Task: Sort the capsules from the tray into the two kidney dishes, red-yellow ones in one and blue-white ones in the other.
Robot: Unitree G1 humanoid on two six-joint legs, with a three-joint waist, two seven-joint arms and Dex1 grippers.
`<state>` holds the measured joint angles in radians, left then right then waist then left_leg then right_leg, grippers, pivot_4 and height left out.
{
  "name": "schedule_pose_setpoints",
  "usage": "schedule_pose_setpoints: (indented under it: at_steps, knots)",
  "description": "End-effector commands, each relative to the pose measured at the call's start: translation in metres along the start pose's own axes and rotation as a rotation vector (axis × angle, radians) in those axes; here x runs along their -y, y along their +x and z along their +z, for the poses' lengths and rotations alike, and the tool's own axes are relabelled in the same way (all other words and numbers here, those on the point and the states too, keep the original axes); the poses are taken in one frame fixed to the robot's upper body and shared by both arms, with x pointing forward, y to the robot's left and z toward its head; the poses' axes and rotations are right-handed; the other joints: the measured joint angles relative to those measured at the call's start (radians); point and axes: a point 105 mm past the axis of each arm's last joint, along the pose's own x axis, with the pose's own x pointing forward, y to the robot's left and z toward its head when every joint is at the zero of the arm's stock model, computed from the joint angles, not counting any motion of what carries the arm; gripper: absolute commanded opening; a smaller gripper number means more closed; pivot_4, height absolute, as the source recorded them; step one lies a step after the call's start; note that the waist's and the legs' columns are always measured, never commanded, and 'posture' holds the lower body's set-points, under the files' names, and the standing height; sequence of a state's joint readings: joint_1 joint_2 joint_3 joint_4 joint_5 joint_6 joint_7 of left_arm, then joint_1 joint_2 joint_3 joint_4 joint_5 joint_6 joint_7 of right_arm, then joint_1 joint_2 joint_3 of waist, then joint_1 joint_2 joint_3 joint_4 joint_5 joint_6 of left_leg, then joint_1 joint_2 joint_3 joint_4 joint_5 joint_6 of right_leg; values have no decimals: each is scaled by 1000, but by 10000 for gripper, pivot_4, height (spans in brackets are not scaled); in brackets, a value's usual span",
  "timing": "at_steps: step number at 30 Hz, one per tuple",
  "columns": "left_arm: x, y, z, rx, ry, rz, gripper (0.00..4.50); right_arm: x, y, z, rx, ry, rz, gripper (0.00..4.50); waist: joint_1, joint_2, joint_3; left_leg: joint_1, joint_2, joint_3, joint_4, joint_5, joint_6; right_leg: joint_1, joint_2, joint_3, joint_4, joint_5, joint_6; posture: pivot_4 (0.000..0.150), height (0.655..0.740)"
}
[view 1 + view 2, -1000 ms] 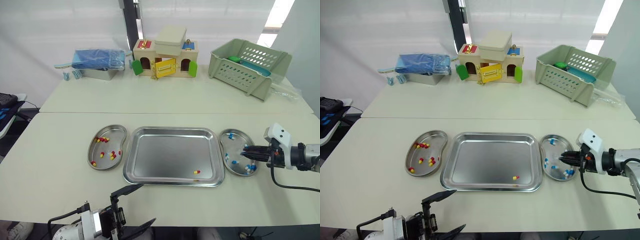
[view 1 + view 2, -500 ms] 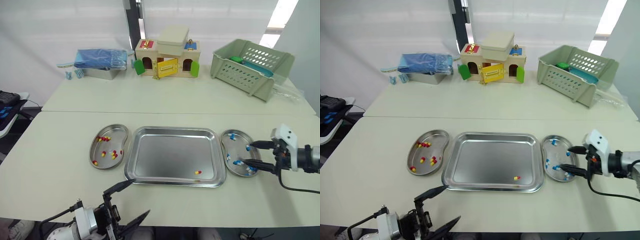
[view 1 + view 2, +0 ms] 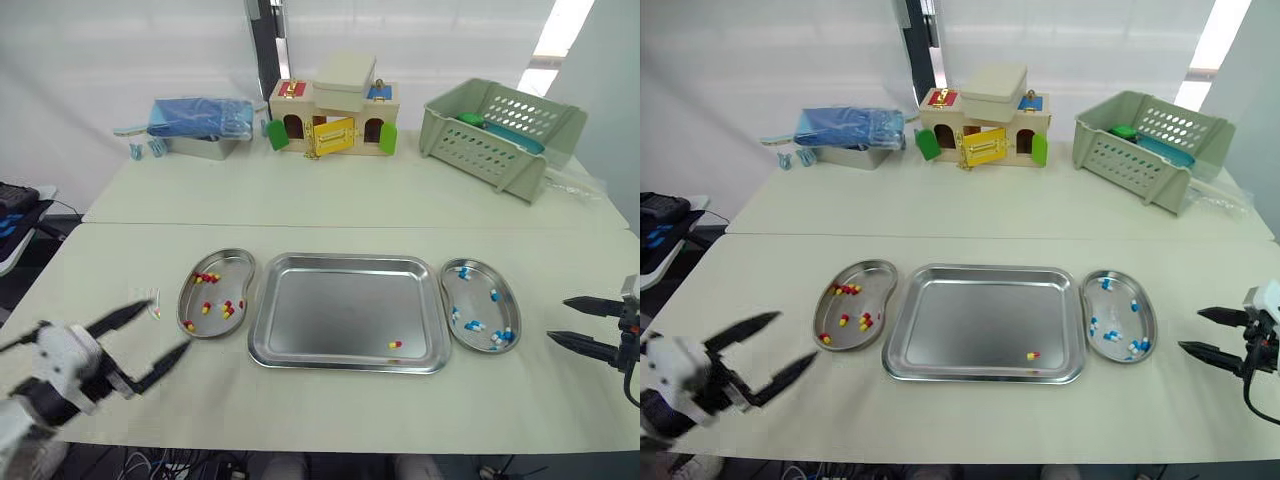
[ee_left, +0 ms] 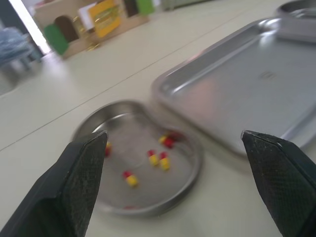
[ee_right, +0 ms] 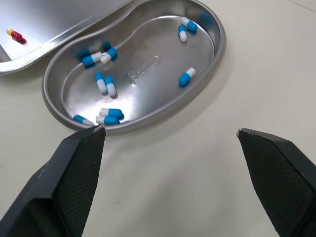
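Nearly done: 1 red-yellow capsule [image 3: 394, 344] remains in tray [image 3: 345, 259], near front right corner. Others sorted: red-yellow in left dish [image 3: 229, 281], blue-white in right dish [image 3: 478, 300]. Empty left gripper [image 3: 169, 322] spread wide, hovering just outside left dish; empty right gripper [image 3: 557, 318] equally wide beside right dish. Likely each arm serves nearest dish, so left arm faces long reach across tray.

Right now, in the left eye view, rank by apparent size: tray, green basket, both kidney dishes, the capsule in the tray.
1. tray
2. green basket, though farther back
3. left kidney dish and right kidney dish, alike
4. red-yellow capsule
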<state>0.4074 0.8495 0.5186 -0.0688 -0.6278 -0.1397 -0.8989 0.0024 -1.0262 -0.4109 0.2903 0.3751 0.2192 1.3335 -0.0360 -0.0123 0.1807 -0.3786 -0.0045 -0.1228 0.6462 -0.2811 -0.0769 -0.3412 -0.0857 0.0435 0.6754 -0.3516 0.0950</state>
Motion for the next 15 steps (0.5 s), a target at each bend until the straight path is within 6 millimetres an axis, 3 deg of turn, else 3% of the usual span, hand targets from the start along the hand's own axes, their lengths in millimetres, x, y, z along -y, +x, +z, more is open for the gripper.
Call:
schedule_pose_setpoints:
  at_steps: [1,7,15]
  knots:
    - [-42,-20,-8,-129,-11,95,45000,8,-11,-1,-2,-49,-36,44873,-6,0,0,0,0,0,0,0,0,-1,0,0,0,0,0,1500,7400]
    - [-79,-29,-15,-224,4,140,45000,10,-10,1,14,-69,-34,44873,-21,1,1,0,0,0,-1,0,0,-2,0,0,2,0,0,1500,7400]
    - [-79,-16,-15,-223,16,95,45000,5,-11,1,32,-77,-23,44873,-21,2,1,0,1,0,-1,0,0,-2,0,0,2,0,-1,1500,7400]
